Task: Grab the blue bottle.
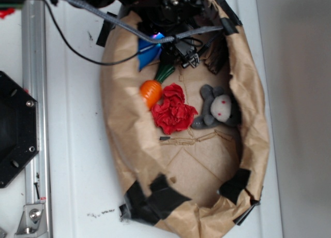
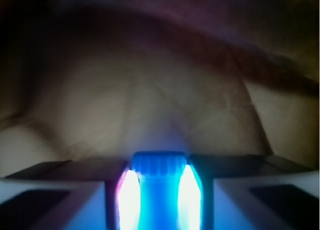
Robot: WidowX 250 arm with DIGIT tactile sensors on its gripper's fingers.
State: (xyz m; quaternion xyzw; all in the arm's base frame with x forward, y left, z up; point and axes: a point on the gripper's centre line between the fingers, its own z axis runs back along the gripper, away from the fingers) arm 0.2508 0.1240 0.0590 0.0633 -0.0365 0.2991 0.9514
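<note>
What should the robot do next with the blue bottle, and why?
Probably lift straight up a little. In the wrist view, the smooth bright-blue plastic bottle sits between the fingers of the gripper, its ridged cap poking out ahead. A small raise would show whether the grip holds before it leaves the crumpled brown paper nest.

Blue bottle (image 1: 149, 51): bright-blue plastic, mostly hidden under the arm at top of the paper-lined hollow, just above the carrot's green end. Wrist view: ribbed cap end (image 2: 159, 165) w/ narrow neck sits btwn the two gripper (image 2: 159, 200) fingers, glowing, overexposed.
</note>
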